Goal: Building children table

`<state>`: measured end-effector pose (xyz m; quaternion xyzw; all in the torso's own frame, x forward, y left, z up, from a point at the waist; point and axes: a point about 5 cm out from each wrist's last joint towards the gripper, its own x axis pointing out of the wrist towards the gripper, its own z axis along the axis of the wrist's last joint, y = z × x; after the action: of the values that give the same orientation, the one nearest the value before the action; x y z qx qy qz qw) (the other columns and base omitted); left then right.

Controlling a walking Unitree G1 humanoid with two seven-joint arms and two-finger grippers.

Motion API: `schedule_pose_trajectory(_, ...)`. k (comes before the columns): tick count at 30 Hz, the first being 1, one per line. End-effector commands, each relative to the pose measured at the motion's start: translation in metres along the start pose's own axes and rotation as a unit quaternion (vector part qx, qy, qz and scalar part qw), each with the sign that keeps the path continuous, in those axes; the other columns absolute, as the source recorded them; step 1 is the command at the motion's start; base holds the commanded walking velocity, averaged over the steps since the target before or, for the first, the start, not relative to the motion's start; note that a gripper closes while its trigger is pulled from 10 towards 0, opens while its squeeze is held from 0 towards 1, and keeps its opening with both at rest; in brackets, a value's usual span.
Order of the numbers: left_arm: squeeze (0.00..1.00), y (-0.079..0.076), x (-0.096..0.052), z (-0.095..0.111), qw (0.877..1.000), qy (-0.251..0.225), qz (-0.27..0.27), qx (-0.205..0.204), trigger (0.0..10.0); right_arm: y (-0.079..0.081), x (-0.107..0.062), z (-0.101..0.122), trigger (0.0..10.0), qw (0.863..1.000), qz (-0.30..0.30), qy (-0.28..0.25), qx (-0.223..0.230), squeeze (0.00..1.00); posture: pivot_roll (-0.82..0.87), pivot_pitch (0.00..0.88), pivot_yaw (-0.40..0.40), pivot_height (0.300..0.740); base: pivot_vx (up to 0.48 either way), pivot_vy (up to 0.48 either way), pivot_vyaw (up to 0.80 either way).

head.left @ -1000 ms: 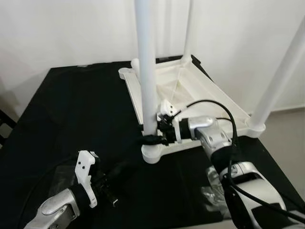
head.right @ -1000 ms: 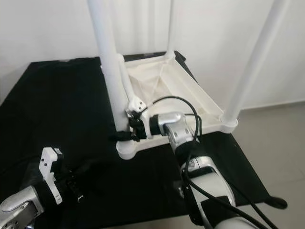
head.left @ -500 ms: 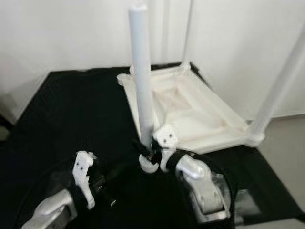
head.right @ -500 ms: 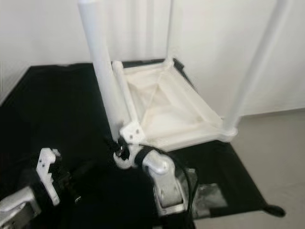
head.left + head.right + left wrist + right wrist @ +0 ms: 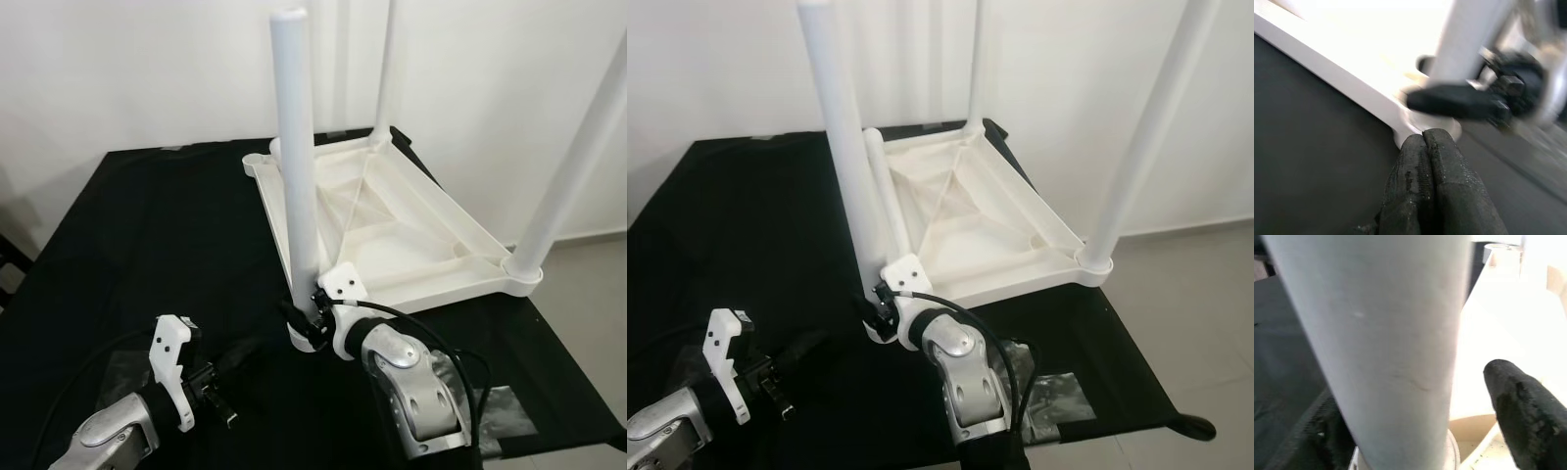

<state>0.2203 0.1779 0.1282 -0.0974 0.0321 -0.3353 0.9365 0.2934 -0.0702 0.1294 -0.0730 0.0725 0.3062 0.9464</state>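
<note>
The near white plastic table leg (image 5: 298,186) at frame centre stands between the right pincer's open fingers; the left pincer (image 5: 1431,161), lower left, is closed empty.

We count one white children's table (image 5: 392,230), flipped upside down on one black cloth (image 5: 147,235), with four white legs in view: near-left (image 5: 297,176), near-right (image 5: 573,166), one at the back (image 5: 385,69), and one lying along the left side of the tabletop. We also see two grippers, left (image 5: 227,367) and right (image 5: 299,318), plus one clear plastic bag (image 5: 495,411) on the cloth.
</note>
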Motion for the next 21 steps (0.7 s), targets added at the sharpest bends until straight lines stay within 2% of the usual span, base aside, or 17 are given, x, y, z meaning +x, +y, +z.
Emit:
schedule_pose_trajectory(1, 0.00, 0.009, -0.006, 0.000, 0.999, -0.003, 0.039, 0.009, 10.0, -0.021, -0.010, 0.000, 10.0, 0.998, -0.065, -0.012, 0.002, 1.00, -0.05, 0.041, 0.028, 0.740, 0.000, 0.000, 0.00)
schedule_pose_trajectory(2, 0.00, 0.014, -0.008, 0.002, 0.997, -0.014, 0.077, 0.016, 10.0, -0.027, -0.015, -0.001, 10.0, 0.996, -0.081, -0.021, 0.012, 1.00, -0.06, 0.039, 0.039, 0.740, 0.000, 0.000, 0.00)
schedule_pose_trajectory(3, 0.00, 0.014, -0.008, 0.002, 0.997, -0.014, 0.077, 0.016, 10.0, -0.027, -0.015, -0.001, 10.0, 0.996, -0.081, -0.021, 0.012, 1.00, -0.06, 0.039, 0.039, 0.740, 0.000, 0.000, 0.00)
schedule_pose_trajectory(4, 0.00, 0.020, -0.012, 0.003, 0.991, -0.023, 0.127, 0.018, 10.0, -0.032, -0.021, -0.001, 10.0, 0.996, -0.087, -0.030, 0.012, 1.00, -0.06, 0.036, 0.045, 0.740, 0.000, 0.000, 0.00)
schedule_pose_trajectory(5, 0.00, 0.020, -0.012, 0.003, 0.991, -0.023, 0.127, 0.018, 10.0, -0.032, -0.021, -0.001, 10.0, 0.996, -0.087, -0.030, 0.012, 1.00, -0.06, 0.036, 0.045, 0.740, 0.000, 0.000, 0.00)
schedule_pose_trajectory(7, 0.00, 0.028, -0.019, 0.004, 0.978, -0.032, 0.204, 0.026, 10.0, -0.037, -0.030, 0.000, 10.0, 0.994, -0.094, -0.045, 0.005, 1.00, -0.05, 0.034, 0.051, 0.740, 0.000, 0.000, 0.00)
schedule_pose_trajectory(8, 0.00, 0.028, -0.019, 0.004, 0.978, -0.032, 0.204, 0.026, 10.0, -0.037, -0.030, 0.000, 10.0, 0.994, -0.094, -0.045, 0.005, 1.00, -0.05, 0.034, 0.051, 0.740, 0.000, 0.000, 0.00)
schedule_pose_trajectory(9, 0.00, 0.031, -0.023, 0.004, 0.969, -0.026, 0.244, 0.038, 10.0, -0.039, -0.035, -0.001, 10.0, 0.994, -0.098, -0.045, -0.006, 1.00, -0.05, 0.031, 0.054, 0.740, 0.000, 0.000, 0.00)
schedule_pose_trajectory(10, 0.00, 0.031, -0.027, 0.003, 0.960, -0.023, 0.275, 0.044, 10.0, -0.041, -0.039, -0.003, 10.0, 0.993, -0.106, -0.043, -0.010, 0.93, -0.05, 0.032, 0.053, 0.740, 0.000, 0.000, 0.00)
schedule_pose_trajectory(11, 0.00, 0.030, -0.029, 0.002, 0.954, -0.021, 0.294, 0.047, 10.0, -0.043, -0.043, -0.004, 10.0, 0.993, -0.111, -0.042, -0.011, 0.93, -0.05, 0.032, 0.053, 0.740, 0.000, 0.000, 0.00)
schedule_pose_trajectory(13, 0.00, 0.030, -0.029, 0.002, 0.954, -0.021, 0.294, 0.047, 10.0, -0.043, -0.043, -0.004, 10.0, 0.993, -0.111, -0.042, -0.011, 0.93, -0.05, 0.032, 0.053, 0.740, 0.000, 0.000, 0.00)
schedule_pose_trajectory(14, 0.00, 0.016, -0.034, -0.004, 0.950, -0.020, 0.309, 0.053, 10.0, -0.044, -0.052, -0.008, 10.0, 0.992, -0.122, -0.038, -0.013, 0.00, -0.05, 0.040, 0.055, 0.740, 0.000, 0.000, 0.00)
schedule_pose_trajectory(19, 0.00, 0.002, -0.040, -0.013, 0.942, -0.008, 0.329, 0.063, 10.0, -0.033, -0.060, -0.012, 10.0, 0.996, -0.082, -0.044, -0.011, 0.00, -0.06, 0.033, 0.060, 0.740, 0.000, 0.000, 0.00)
schedule_pose_trajectory(21, 0.00, 0.002, -0.044, -0.014, 0.930, -0.005, 0.360, 0.078, 10.0, -0.023, -0.062, -0.011, 10.0, 0.998, -0.028, -0.056, 0.001, 0.00, -0.06, 0.031, 0.059, 0.740, 0.000, 0.000, 0.00)
